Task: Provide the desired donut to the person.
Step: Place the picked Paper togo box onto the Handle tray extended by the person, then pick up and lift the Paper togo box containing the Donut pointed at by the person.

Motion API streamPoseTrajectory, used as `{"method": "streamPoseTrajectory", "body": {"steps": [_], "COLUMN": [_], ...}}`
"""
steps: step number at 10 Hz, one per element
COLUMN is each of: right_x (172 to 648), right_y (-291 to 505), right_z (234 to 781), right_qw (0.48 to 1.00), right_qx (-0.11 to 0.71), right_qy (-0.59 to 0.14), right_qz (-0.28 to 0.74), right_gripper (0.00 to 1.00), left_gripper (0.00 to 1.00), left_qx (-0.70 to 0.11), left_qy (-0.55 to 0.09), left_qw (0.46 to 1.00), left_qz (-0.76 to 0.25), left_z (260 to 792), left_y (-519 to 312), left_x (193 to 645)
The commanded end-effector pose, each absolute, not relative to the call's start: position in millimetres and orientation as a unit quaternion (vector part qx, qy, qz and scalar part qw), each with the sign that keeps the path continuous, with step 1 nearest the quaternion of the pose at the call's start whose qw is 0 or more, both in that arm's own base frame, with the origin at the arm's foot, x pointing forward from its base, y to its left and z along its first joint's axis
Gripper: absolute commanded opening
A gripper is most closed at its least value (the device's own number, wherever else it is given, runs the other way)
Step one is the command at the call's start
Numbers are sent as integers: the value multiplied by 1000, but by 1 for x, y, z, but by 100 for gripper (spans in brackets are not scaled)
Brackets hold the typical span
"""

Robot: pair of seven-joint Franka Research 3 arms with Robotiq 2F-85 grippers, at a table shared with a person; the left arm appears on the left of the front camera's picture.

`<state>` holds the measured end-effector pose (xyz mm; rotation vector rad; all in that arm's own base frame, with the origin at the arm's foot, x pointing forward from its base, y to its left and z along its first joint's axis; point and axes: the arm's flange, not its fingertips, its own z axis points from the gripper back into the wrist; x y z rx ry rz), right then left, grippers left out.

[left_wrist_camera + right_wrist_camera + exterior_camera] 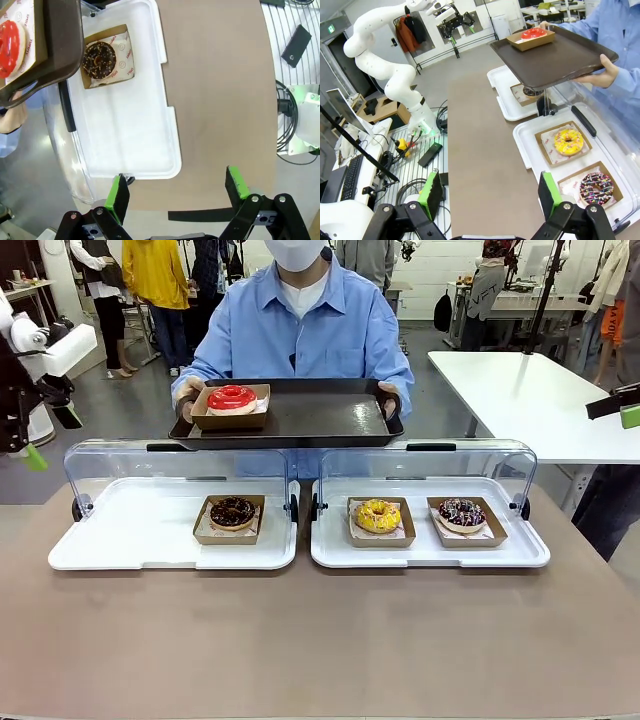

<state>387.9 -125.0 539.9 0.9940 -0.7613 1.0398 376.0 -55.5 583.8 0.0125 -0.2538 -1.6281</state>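
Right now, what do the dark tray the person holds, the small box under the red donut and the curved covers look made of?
Dark brown rectangular tray: likely moulded plastic, matte with a soft sheen.
Small brown box: seemingly kraft cardboard, dull with folded walls.
Curved clear covers: probably acrylic or similar plastic, see-through with glare.

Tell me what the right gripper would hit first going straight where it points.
Probably the bare brown tabletop, beside the white tray holding the yellow donut. Nothing stands between the right gripper and it, though depth is unclear.
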Motion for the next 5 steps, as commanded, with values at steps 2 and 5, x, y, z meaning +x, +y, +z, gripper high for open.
{"method": "streamPoseTrajectory", "body": {"steps": [2, 5], "right_x": [388, 388], "right_y": [-125, -125], "right_z": [540, 540], "right_qw": [684, 684], "right_qx": [447, 447], "right_qy": [-342, -342], "right_qz": [465, 465], "right_gripper": [100, 100], "left_gripper": [100, 100], "left_qx": [6, 6], "left_qy": [-114, -114], "left_qw": [678, 678], "left_qz": [-726, -726], "left_z": [585, 585], "left_y": [-58, -58], "left_x": [376, 376]}}
